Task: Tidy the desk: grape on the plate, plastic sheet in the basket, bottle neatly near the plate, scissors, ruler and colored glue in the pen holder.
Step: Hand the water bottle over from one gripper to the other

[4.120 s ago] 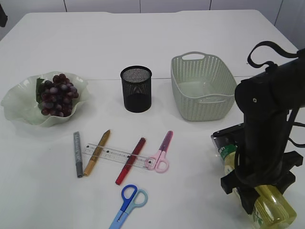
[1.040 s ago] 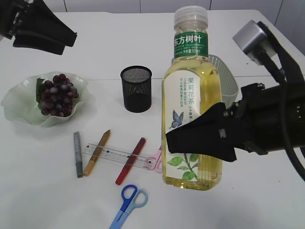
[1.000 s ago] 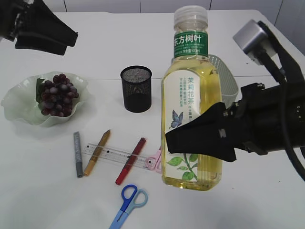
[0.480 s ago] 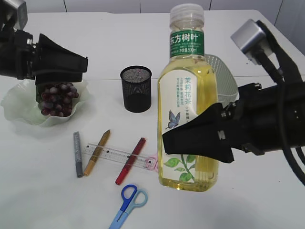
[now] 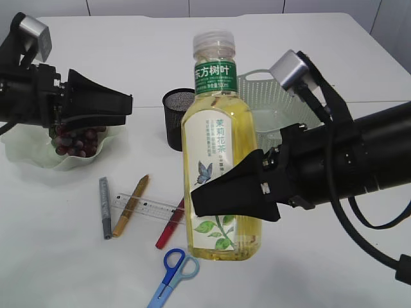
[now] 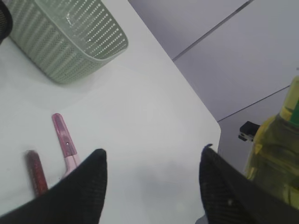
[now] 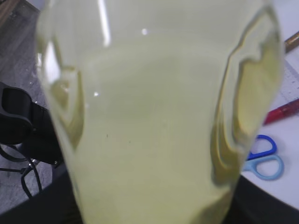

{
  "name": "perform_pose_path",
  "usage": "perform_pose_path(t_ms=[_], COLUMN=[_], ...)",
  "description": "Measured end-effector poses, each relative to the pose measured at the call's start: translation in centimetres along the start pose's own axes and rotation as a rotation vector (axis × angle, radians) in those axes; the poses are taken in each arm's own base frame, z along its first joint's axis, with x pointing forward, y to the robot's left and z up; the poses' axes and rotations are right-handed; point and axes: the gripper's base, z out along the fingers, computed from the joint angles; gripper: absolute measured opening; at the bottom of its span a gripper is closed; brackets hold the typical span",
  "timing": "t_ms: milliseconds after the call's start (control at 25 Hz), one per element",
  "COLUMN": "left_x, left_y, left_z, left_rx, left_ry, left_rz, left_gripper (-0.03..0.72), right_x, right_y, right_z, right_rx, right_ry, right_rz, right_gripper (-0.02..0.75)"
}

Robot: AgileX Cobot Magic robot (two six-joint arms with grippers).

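Note:
My right gripper [image 5: 225, 199] is shut on the tall bottle [image 5: 217, 160] of yellow tea with a green label, held upright above the table's middle. The bottle [image 7: 159, 116] fills the right wrist view. My left gripper [image 5: 106, 102] hangs open and empty over the plate [image 5: 22, 151] with the grape [image 5: 70, 138] on it; in the left wrist view this gripper [image 6: 154, 154] has nothing between its fingers. The black mesh pen holder [image 5: 174, 112] is half hidden behind the bottle. The ruler [image 5: 144, 206], colored glue sticks [image 5: 130, 204] and blue scissors [image 5: 173, 269] lie in front. Pink scissors [image 6: 63, 140] show below. The plastic sheet is out of view.
The pale green basket [image 5: 276, 96] stands behind the right arm, and the basket [image 6: 65, 37] also shows in the left wrist view. A grey glue stick [image 5: 104, 206] and a red one [image 5: 168, 231] lie beside the ruler. The table's far edge runs behind.
My right arm has carried the bottle to the left and higher. My left gripper has come in from the upper left and now hangs over the plate.

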Motion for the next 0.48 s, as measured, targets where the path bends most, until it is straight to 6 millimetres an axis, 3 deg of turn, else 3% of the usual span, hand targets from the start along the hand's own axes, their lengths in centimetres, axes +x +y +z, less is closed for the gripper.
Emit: perform_pose_path(t_ms=[320,480], left_x=[0.6,0.6], left_y=[-2.4,-3.0], left_z=[3.3,4.0], left_rx=[0.091,0.115], left_ry=[0.031,0.024], left_rz=[-0.009,-0.021], left_gripper=[0.461,0.516], right_x=[-0.5,-0.5], right_y=[0.1,0.0], right_z=[0.7,0.8], right_rx=[-0.092,-0.105], right_ry=[0.009,0.013], right_rz=[-0.021,-0.028], right_gripper=[0.417,0.417])
